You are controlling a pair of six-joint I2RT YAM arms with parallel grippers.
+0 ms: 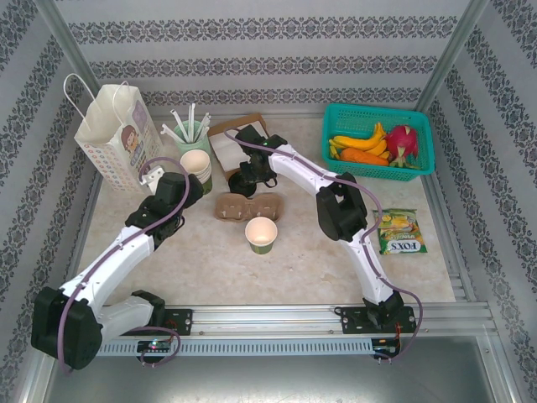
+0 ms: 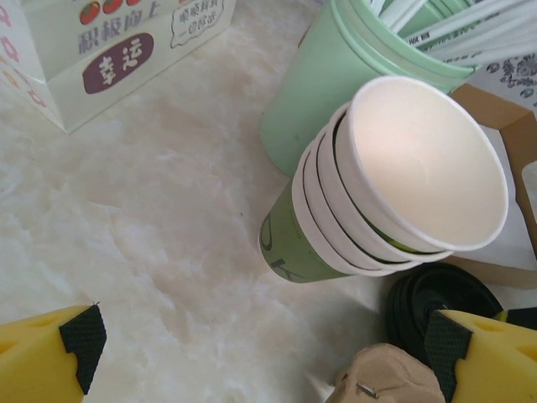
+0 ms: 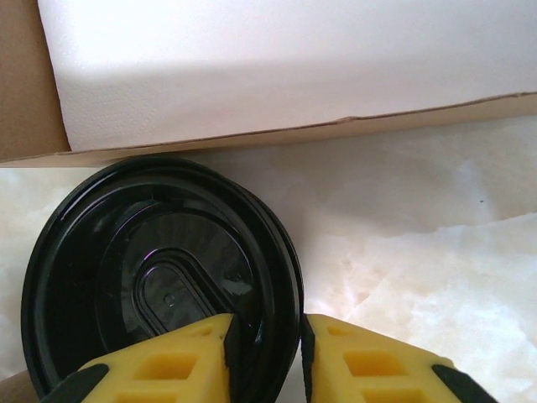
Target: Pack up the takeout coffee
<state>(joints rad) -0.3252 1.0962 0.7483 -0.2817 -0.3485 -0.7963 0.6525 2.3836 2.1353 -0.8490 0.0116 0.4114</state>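
Observation:
The takeout coffee's olive-green paper cup [image 1: 261, 235] stands open-topped in the middle of the table. A black plastic lid [image 3: 159, 269] lies flat on the marble in front of the napkin box, and its edge [image 2: 428, 294] is also seen from the left wrist. My right gripper [image 3: 267, 332] reaches down over it with its pads closing around the lid's right rim, one inside and one outside; from above that gripper [image 1: 249, 175] covers only part of the lid. My left gripper [image 2: 262, 344] hangs open and holds nothing, just short of the stacked cups.
A stack of lidless cups [image 1: 197, 164] and a mint straw holder [image 1: 191, 130] stand at the back left, beside a paper bag [image 1: 113, 134]. A cardboard cup carrier [image 1: 247, 206] lies behind the green cup. At the right are a teal fruit basket [image 1: 382, 138] and a snack packet [image 1: 401, 231].

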